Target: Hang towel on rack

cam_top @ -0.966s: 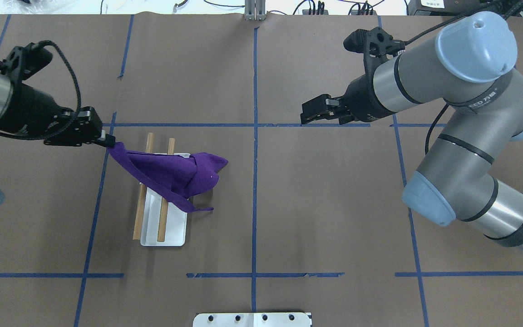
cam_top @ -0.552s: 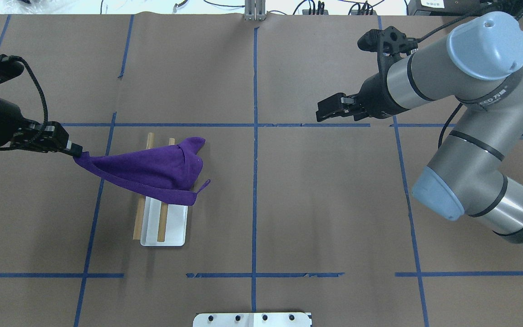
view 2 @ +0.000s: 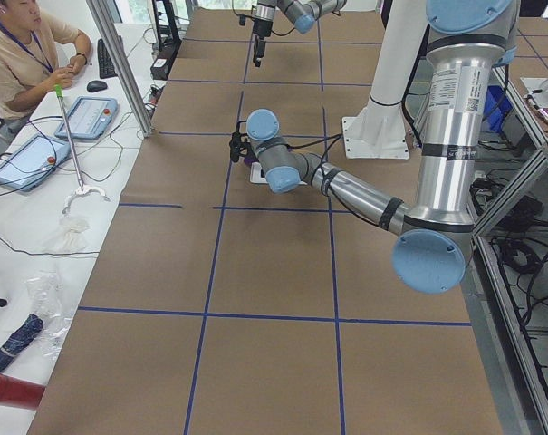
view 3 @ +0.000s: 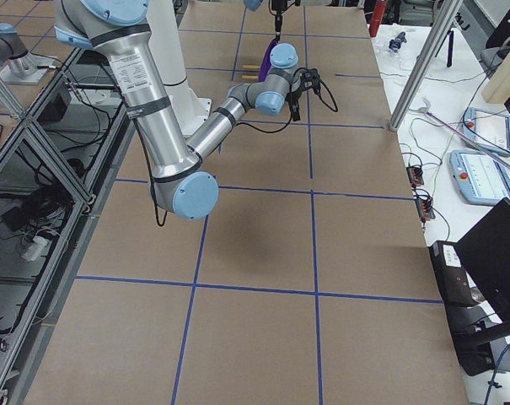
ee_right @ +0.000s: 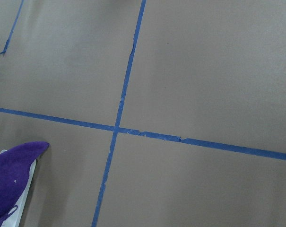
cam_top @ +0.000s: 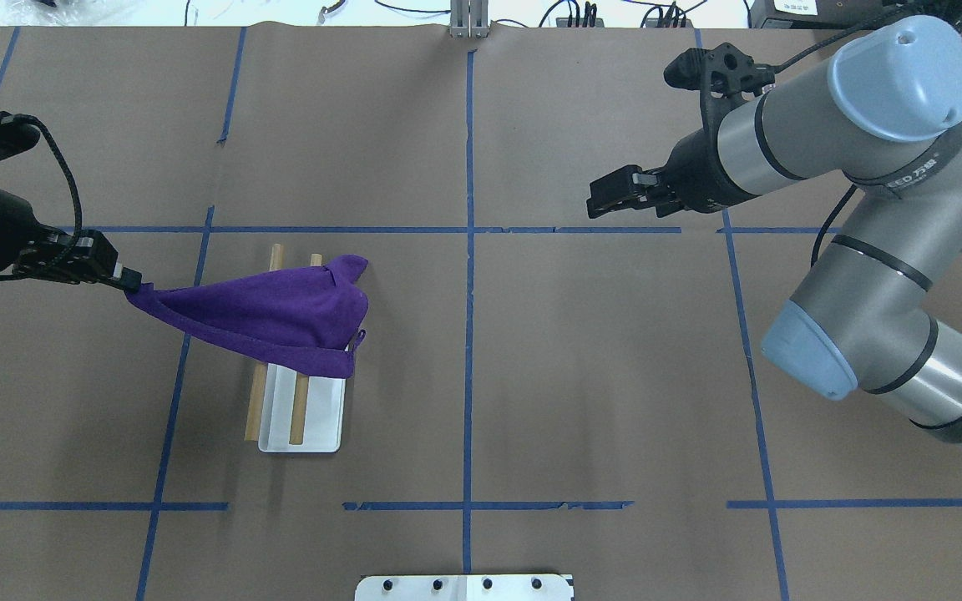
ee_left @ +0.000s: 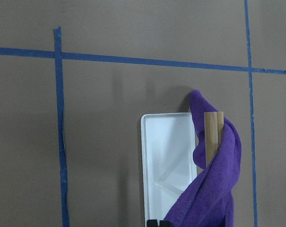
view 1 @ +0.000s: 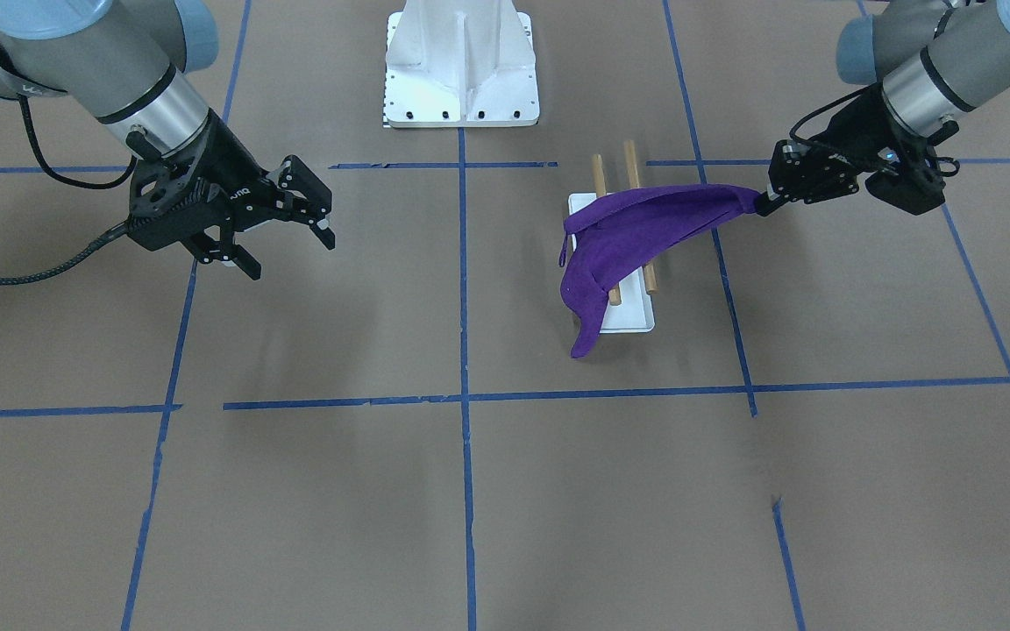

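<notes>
The purple towel (cam_top: 264, 313) lies across both wooden rods of the rack (cam_top: 318, 421), which has a flat white base. The towel is stretched taut to the left, where my left gripper (cam_top: 126, 280) is shut on its corner, left of the rack and above the table. In the front-facing view the left gripper (view 1: 764, 206) pulls the towel (view 1: 636, 223) over the rack (view 1: 632, 317), and a loose end hangs off the far side. The left wrist view shows the towel (ee_left: 213, 189) wrapped round one rod (ee_left: 212, 135). My right gripper (cam_top: 594, 204) is open and empty, far to the right.
A large white metal pedestal (view 1: 461, 96) stands at the robot's side of the table; its plate also shows in the overhead view (cam_top: 464, 587). Blue tape lines grid the brown table. An operator (view 2: 20, 45) sits at a desk beyond the table.
My left gripper has moved left, dragging the towel over the rods, so its loose end has slid in against the rack. My right gripper has drawn back to the right and away.
</notes>
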Motion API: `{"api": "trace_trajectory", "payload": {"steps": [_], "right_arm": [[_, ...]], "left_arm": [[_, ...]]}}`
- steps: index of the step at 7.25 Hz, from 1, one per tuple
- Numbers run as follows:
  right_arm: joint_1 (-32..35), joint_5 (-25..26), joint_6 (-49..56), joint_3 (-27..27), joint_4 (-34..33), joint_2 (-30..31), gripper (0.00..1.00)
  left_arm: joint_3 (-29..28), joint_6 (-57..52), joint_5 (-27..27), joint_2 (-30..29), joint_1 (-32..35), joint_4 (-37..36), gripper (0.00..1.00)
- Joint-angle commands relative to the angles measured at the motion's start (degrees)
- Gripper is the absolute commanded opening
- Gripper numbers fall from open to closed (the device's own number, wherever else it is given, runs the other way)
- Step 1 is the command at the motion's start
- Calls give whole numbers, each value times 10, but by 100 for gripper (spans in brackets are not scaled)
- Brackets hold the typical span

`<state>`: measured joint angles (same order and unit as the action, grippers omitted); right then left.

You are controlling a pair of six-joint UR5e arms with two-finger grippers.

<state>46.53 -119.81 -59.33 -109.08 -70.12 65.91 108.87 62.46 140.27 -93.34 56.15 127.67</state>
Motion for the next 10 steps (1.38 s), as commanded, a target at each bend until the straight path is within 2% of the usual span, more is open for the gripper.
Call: {"api": "trace_trajectory", "payload": {"steps": [1,2,3,4,7,8,9,10], "right_arm": [[1,-1,0,3,-1,0,100],[0,0,0,6,0,-1,100],[1,0,0,6,0,0,100],[1,0,0,6,0,0,100],[18,-7,-6,4,-5,22,100],[48,-23,0,7,-47,50,100],[84,-34,29,15,-99,61,100],[121,-34,137,16,-155,83,100]], "left_arm": [[-13,-30,0,34,1,26,0],[-24,-30,-3,35,-2,38,0],[-44,-31,-8,34,-2,44,22],[-46,-26,-8,33,-2,53,99],[-48,-33,-9,39,2,56,100],[-66,-69,-29,38,34,56,100],[-98,-177,-41,39,70,50,100],[-140,-272,-41,39,127,50,100]]}}
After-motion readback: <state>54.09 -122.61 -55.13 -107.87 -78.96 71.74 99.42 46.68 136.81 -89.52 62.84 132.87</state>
